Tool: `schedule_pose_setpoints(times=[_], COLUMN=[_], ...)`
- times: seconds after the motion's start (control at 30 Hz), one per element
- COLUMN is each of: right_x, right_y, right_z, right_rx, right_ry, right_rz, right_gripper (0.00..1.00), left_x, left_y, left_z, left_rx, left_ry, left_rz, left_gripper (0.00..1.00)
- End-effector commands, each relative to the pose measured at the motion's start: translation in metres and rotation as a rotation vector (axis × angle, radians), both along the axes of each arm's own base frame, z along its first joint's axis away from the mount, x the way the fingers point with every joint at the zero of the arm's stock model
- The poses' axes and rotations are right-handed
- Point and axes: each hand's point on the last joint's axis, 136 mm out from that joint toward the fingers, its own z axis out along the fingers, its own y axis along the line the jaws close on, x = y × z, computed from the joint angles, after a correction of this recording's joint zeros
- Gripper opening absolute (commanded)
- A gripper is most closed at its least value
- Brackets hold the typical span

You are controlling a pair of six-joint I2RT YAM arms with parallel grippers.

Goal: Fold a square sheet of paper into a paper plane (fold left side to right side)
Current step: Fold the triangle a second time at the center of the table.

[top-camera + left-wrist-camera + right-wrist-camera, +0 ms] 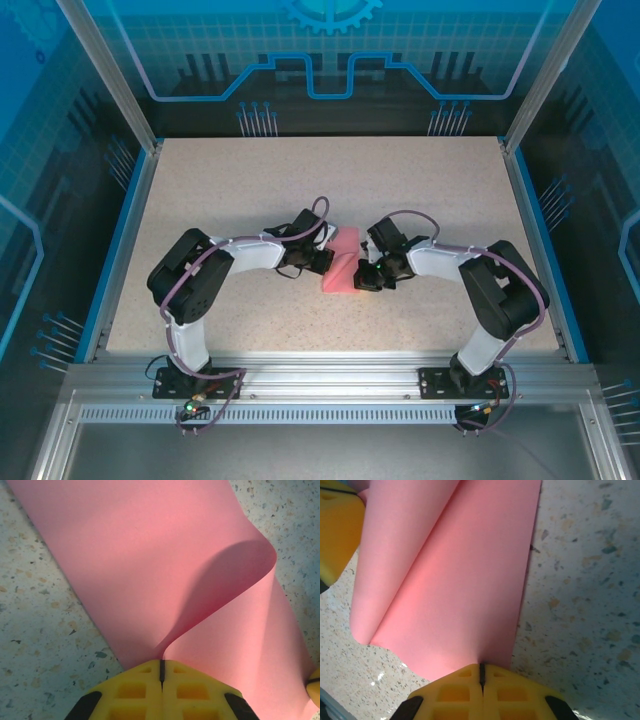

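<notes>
Item: square sheet of paper [343, 262], salmon-pink, mid-worktop [250, 190] between the arms, one side lifted and curling over the rest; step judged as the left-to-right fold, crease not yet pressed. Left hand [161, 666] and right hand [481, 670] each pinched together on a paper edge; the next move probably calls for laying edge squarely on edge, then flattening. Markings: no brand, label or writing legible.

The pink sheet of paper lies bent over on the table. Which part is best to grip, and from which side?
Grip the paper at a free edge, not on its flat face: it is thin and bent over in a loose curl, so only an edge can be pinched. Come in from above, at a tilt. The left tool and the right tool are each shut on it this way.
</notes>
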Motion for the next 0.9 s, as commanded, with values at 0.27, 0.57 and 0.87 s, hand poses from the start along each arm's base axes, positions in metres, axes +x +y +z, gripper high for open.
schedule_pose_setpoints(times=[0.27,0.57,0.87], right_x=[0.052,0.071,0.077], right_y=[0.031,0.042,0.051], right_z=[0.047,0.036,0.030], right_rx=[0.293,0.298,0.292], right_ry=[-0.155,-0.138,-0.126], right_rz=[-0.082,-0.093,-0.077], right_gripper=[0.00,0.00,0.00], left_x=[-0.010,-0.011,-0.011], left_y=[0.006,0.005,0.005], left_z=[-0.020,-0.021,-0.020], left_rx=[0.026,0.023,0.025], left_ry=[0.055,0.058,0.054], left_rz=[-0.024,-0.027,-0.030], left_gripper=[0.00,0.00,0.00])
